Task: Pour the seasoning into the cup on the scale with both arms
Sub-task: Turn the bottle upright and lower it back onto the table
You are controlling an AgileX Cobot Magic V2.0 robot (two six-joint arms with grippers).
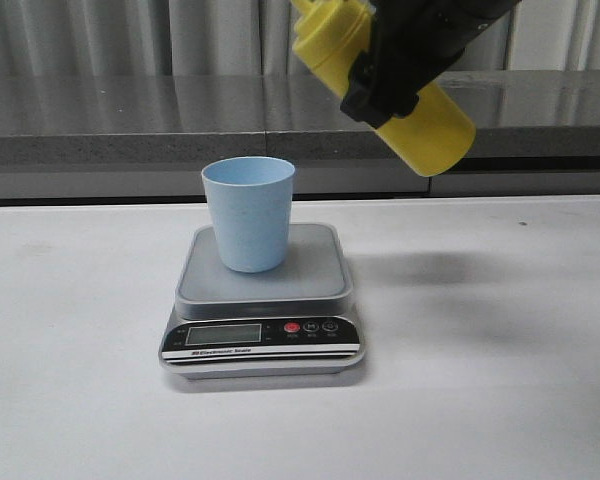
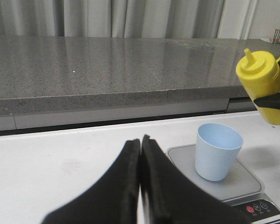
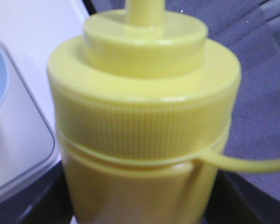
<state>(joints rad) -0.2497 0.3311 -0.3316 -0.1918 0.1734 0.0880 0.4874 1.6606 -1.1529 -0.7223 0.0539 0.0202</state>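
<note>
The pale blue cup (image 1: 248, 212) stands upright on the grey platform of the scale (image 1: 263, 290). My right gripper (image 1: 395, 60) is shut on the yellow seasoning bottle (image 1: 435, 130). It holds the bottle tilted in the air, above and to the right of the cup, with the nozzle end up and to the left. The right wrist view is filled by the bottle's ribbed collar (image 3: 144, 107) and its thin tether. In the left wrist view, my left gripper (image 2: 141, 140) is shut and empty, high over the table to the left of the cup (image 2: 217, 150). The bottle (image 2: 263, 84) is beyond it.
The scale has a black front panel with an LCD and a red button (image 1: 291, 327). A grey stone ledge (image 1: 130, 120) runs along the back of the white table (image 1: 500, 380), with curtains behind it.
</note>
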